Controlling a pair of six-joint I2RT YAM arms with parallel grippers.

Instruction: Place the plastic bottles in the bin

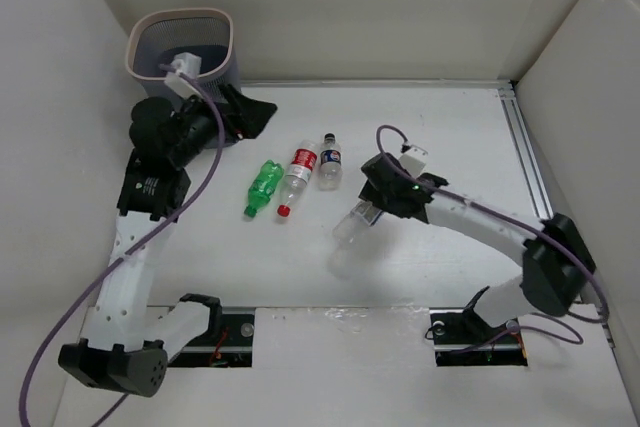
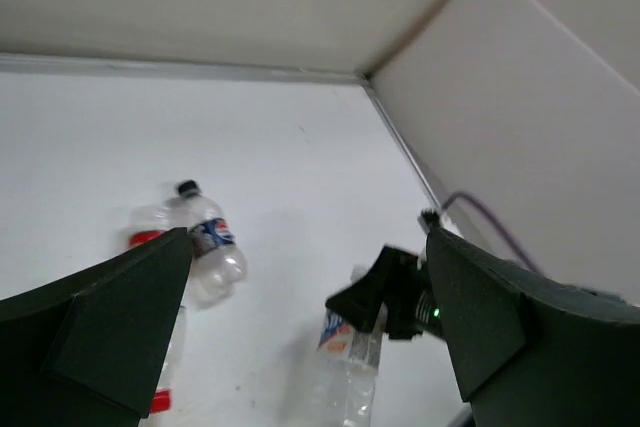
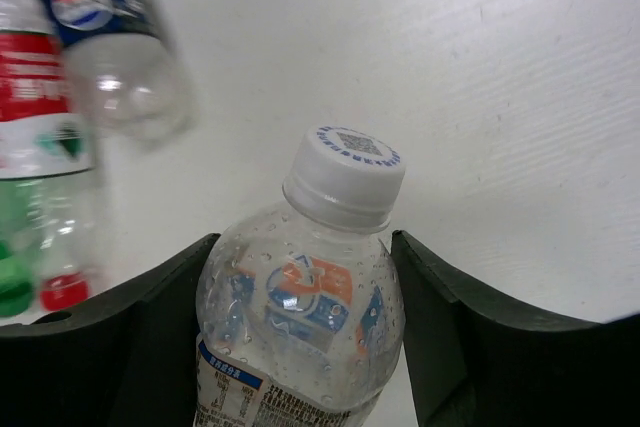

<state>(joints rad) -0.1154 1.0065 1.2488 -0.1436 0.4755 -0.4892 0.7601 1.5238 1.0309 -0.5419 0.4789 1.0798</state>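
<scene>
Plastic bottles (image 1: 296, 177) lie outside the bin (image 1: 232, 39): three in a row right of it, and farther right the right gripper (image 3: 305, 257) pinches a fourth, clear bottle (image 3: 300, 307). Left gripper (image 1: 252, 113) hangs beside the bin, jaws apart. Whether the bin holds any, I cannot tell.

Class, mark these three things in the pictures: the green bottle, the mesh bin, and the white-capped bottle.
green bottle (image 1: 263, 187): top external view, the middle of its body.
mesh bin (image 1: 185, 13): top external view, its pale far rim.
white-capped bottle (image 3: 300, 312): right wrist view, its printed label.
</scene>
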